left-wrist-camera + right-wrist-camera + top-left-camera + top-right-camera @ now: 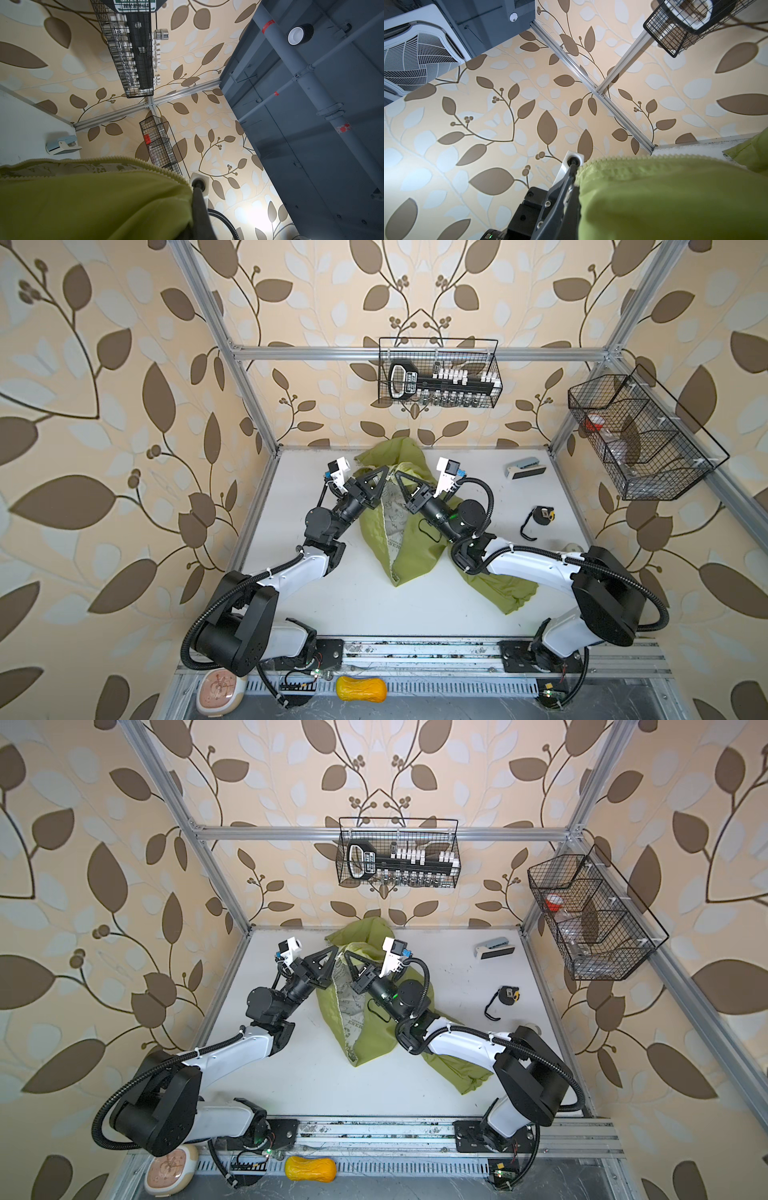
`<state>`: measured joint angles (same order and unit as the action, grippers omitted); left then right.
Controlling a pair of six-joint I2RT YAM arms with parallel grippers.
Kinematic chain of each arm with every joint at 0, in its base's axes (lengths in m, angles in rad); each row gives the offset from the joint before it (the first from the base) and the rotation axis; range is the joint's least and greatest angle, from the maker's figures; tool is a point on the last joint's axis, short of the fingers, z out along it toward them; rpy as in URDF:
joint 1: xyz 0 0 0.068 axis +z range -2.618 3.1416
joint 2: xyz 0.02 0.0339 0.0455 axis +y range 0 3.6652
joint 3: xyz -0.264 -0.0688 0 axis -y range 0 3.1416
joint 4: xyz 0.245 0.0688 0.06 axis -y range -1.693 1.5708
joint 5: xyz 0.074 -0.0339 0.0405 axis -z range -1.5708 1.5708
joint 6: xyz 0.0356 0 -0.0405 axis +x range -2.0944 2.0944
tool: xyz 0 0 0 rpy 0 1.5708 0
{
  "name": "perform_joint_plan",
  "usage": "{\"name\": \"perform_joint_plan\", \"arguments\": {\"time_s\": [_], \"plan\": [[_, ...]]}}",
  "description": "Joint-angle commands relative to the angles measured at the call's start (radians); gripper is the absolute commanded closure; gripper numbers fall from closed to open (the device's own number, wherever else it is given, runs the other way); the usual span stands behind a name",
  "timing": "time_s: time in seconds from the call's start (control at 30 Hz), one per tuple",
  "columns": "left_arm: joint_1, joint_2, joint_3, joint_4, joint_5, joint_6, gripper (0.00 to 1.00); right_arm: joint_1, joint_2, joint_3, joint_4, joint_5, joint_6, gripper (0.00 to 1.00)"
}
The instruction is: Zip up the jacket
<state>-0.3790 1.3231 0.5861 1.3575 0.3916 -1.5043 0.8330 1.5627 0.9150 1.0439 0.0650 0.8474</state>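
I'm gripping the jacket by its zipper edges, left gripper and right gripper both clamped tight; the open front is running back toward the hem.

Bright, even, diffuse light fills both top views, with only faint, soft-edged shadows on the white table beneath my left arm and right arm. The wide lens bows the aluminium frame post and softens the wallpaper toward the edges. In my left wrist view the jacket sits shaded and blurred against the lens, a white glare patch burns the wall, and the ceiling stays dark. In my right wrist view the jacket is brighter but equally unfocused, and the wire basket is soft.
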Motion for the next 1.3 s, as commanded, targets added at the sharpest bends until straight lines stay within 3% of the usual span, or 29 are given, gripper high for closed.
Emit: {"name": "perform_joint_plan", "arguments": {"time_s": [0.0, 0.53, 1.27], "plan": [[-0.009, -0.007, 0.048, 0.065, 0.000, -0.003, 1.00, 0.044, -0.024, -0.008, -0.007, -0.170, -0.010, 1.00], [-0.011, -0.015, 0.083, 0.066, -0.026, -0.023, 1.00, 0.060, 0.043, -0.048, 0.037, -0.169, 0.022, 1.00], [-0.011, -0.047, 0.073, 0.065, -0.019, -0.022, 1.00, -0.012, 0.061, -0.093, 0.056, -0.186, 0.104, 1.00]]}}
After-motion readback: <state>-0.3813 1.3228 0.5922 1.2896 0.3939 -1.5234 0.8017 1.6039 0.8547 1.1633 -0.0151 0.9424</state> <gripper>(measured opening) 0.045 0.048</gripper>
